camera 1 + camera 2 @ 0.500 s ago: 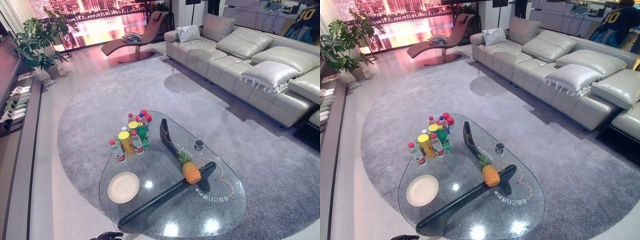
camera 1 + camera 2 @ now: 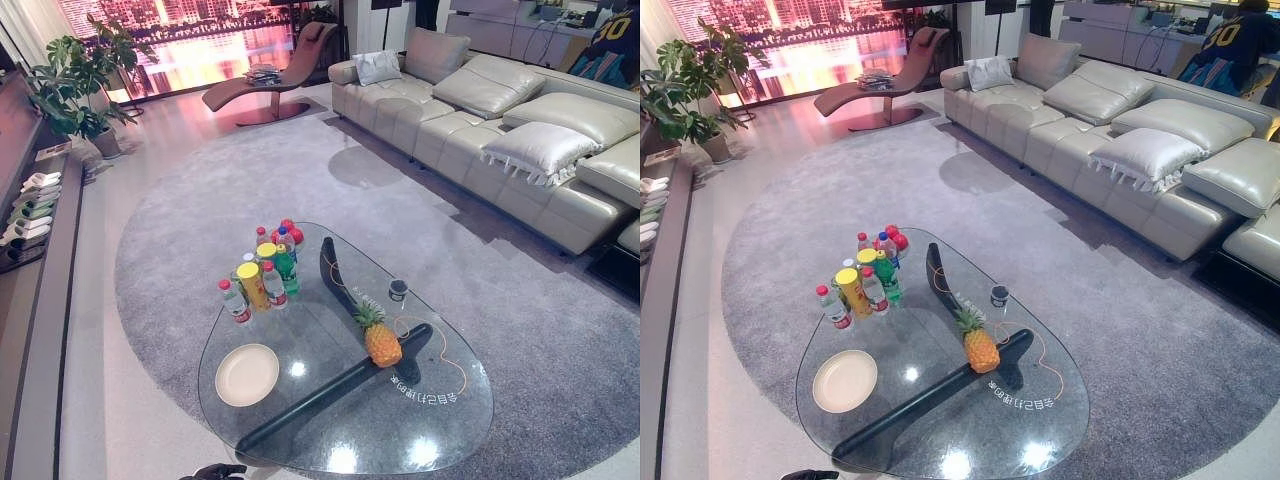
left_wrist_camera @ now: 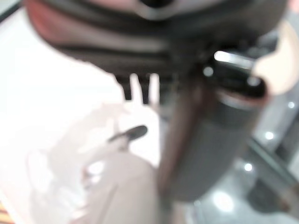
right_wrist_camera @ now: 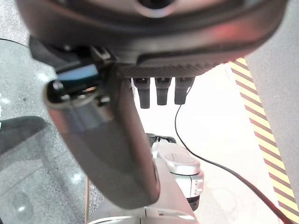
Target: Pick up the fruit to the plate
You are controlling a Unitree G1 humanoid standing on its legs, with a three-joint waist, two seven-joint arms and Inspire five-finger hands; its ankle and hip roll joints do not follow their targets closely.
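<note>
My left hand (image 2: 218, 470) hangs low at the near edge of the table (image 2: 440, 440), short of everything on it. In its own wrist view the fingers (image 3: 140, 88) point straight down, relaxed and holding nothing. My right hand (image 4: 154, 56) also hangs at my side with its fingers (image 4: 161, 93) straight and loose, nothing between them and the thumb.

The pineapple (image 2: 381, 338) stands upright well ahead of both hands, toward my right, on the glass above the dark curved base (image 2: 330, 390) that shows through it. The plate (image 2: 247, 374) lies bare, ahead of my left hand and nearer to it than the fruit is; the two are well apart. Farther off past the plate stands a cluster of bottles and cans (image 2: 262, 270), and a small dark jar (image 2: 398, 290) sits just beyond the pineapple.

The step in hand is the reach, and I judge the task barely begun. The right hand looks the better choice, since the fruit lies on its side. I would bring it in from the side, spread wide, and close around the body below the leafy crown, since the leaves would likely give poor purchase. The fruit looks heavy and rough, so a full wrap seems safer than a fingertip pinch. I should keep clear of the jar on the approach.
</note>
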